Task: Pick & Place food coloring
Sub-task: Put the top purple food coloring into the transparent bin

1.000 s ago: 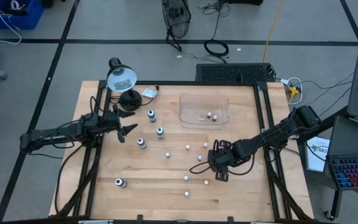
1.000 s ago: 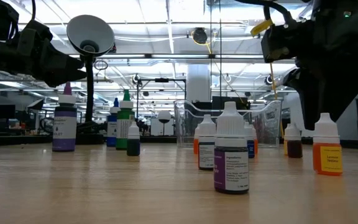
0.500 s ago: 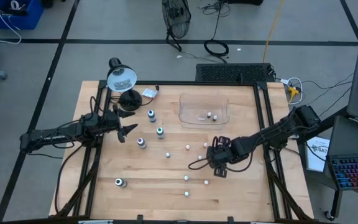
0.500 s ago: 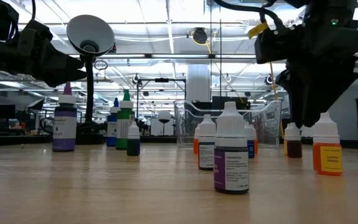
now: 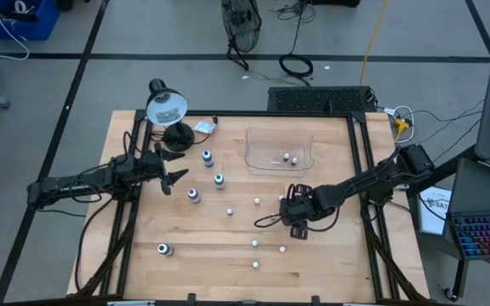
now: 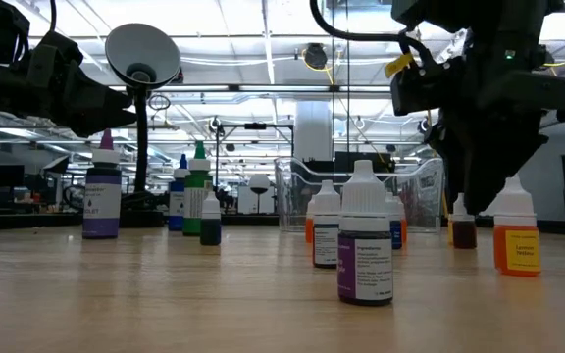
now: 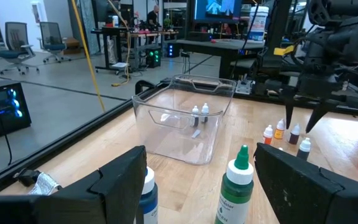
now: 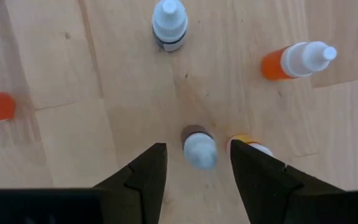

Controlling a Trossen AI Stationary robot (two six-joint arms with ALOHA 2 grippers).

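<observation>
Food coloring bottle (image 8: pixel 198 148) under right gripper (image 8: pixel 196 163)

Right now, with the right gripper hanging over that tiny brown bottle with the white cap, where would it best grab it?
Probably by the white cap and neck, coming straight down. The tiny brown bottle stands upright between the open fingers of the right gripper, so its top is nearest. A yellow-orange bottle stands close beside it, leaving little room for one finger.

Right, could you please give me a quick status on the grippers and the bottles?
Right gripper jaws open, poised over a dark-bodied bottle. Yellow bottle crowding one side. Left gripper open, waiting near the lamp. Two bottles in the tray.
</observation>
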